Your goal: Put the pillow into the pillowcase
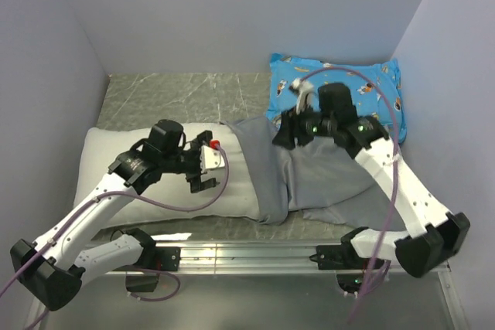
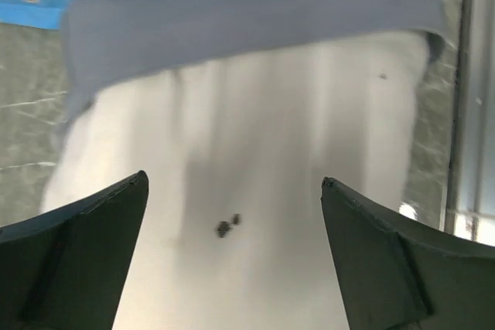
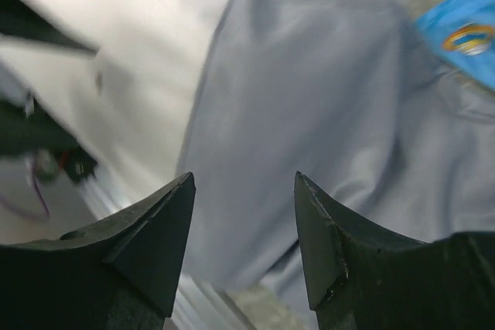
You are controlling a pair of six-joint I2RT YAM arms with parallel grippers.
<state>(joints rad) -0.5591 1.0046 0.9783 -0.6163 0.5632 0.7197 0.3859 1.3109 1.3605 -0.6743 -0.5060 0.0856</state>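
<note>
The white pillow (image 1: 116,168) lies along the left of the table, its right end tucked inside the mouth of the grey pillowcase (image 1: 325,171). My left gripper (image 1: 207,161) hovers over the pillow just left of the pillowcase's rim, open with nothing in it. In the left wrist view the pillow (image 2: 255,152) shows its dark speck between the fingers (image 2: 77,253), and the pillowcase (image 2: 255,21) lies beyond. My right gripper (image 1: 288,135) hangs open over the pillowcase's far edge. The right wrist view shows the pillowcase (image 3: 309,106) below the empty gripper (image 3: 244,179) and the pillow (image 3: 124,59) to the left.
A blue cartoon-printed pillow (image 1: 340,86) lies at the back right, touching the pillowcase's far side and partly behind my right arm. Walls close in on the left, back and right. A metal rail (image 1: 255,253) runs along the near edge.
</note>
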